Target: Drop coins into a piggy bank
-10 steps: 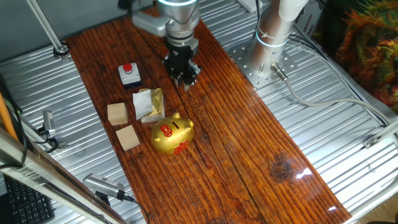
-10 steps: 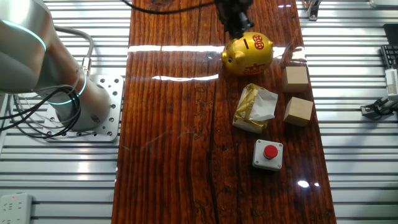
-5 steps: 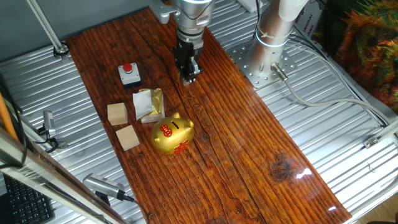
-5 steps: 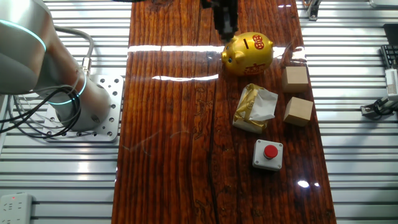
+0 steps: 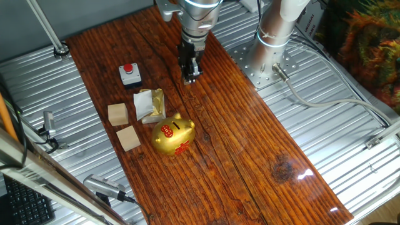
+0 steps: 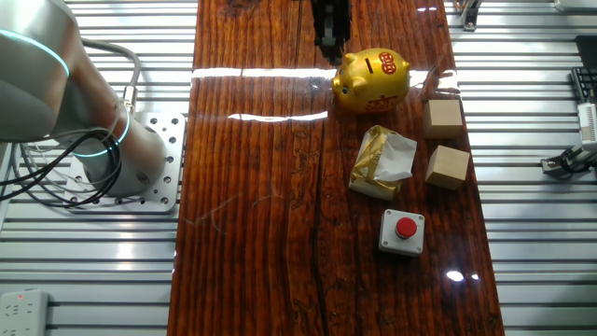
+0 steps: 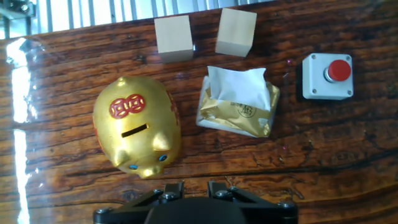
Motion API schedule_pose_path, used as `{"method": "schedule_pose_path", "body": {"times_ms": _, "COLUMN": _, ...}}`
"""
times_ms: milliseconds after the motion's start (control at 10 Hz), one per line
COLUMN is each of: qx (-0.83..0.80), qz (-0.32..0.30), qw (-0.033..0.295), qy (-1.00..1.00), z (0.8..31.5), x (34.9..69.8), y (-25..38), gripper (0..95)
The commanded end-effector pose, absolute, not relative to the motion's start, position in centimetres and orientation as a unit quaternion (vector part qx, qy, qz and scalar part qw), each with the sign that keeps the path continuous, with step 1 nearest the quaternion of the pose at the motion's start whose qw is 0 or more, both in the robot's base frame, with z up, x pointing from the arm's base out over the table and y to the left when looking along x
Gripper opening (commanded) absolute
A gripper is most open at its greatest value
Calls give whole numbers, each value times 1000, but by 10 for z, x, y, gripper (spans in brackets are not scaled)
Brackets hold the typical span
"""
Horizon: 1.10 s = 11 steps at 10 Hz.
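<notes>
Hidden or unclear: in the hand view the pincer [image 7: 189,190] shows only as dark fingertips at the bottom edge. In one fixed view the pincer [image 5: 189,74] points down above the bench [image 5: 250,144]; its fingers look close together, but whether it is clenched or released cannot be told, and nothing can be made out between them. In the other fixed view the pincer [image 6: 329,42] is cut by the top edge of the picture. No coin can be made out in any view. The print on the foil wrapper is too small to read.

Counts:
- Piggy bank [image 7: 138,126]: one. Shiny gold, red coin marking on its back, dark slot beside the marking, snout toward the pincer in the hand view. It stands upright on the wooden bench near one long edge, roughly midway along it [image 5: 172,134]. The pincer hangs well above its height, off its snout side, not touching [image 6: 372,78].
- Wooden cubes: two, side by side at the bench's long edge, apart from each other: first cube [image 7: 173,38], second cube [image 7: 236,32].
- White-and-gold foil wrapper [image 7: 238,101]: one, opened, lying between the piggy bank and the button box, just beside the cubes.
- Grey button box with red push button [image 7: 328,76]: one, further along the same long edge, well apart from the piggy bank.
</notes>
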<state>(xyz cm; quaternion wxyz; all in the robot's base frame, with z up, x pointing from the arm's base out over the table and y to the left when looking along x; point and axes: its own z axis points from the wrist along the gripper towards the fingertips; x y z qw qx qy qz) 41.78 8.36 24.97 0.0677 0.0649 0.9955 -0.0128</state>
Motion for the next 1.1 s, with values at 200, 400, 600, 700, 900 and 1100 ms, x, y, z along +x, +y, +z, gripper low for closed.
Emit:
{"method": "schedule_pose_path", "body": {"times_ms": 200, "qx": -17, "qz": 20, "qw": 67, "qy": 997, "z": 250, "x": 417, "y": 84, "gripper": 190}}
{"method": "schedule_pose_path", "body": {"times_ms": 400, "qx": -38, "qz": 22, "qw": 72, "qy": 996, "z": 250, "x": 415, "y": 85, "gripper": 190}}
{"method": "schedule_pose_path", "body": {"times_ms": 600, "qx": -41, "qz": 22, "qw": 69, "qy": 997, "z": 251, "x": 414, "y": 86, "gripper": 190}}
{"method": "schedule_pose_path", "body": {"times_ms": 700, "qx": -41, "qz": 20, "qw": 70, "qy": 997, "z": 251, "x": 414, "y": 86, "gripper": 190}}
{"method": "schedule_pose_path", "body": {"times_ms": 900, "qx": -42, "qz": 19, "qw": 69, "qy": 997, "z": 251, "x": 414, "y": 86, "gripper": 190}}
{"method": "schedule_pose_path", "body": {"times_ms": 1100, "qx": -45, "qz": 20, "qw": 70, "qy": 996, "z": 251, "x": 414, "y": 86, "gripper": 190}}
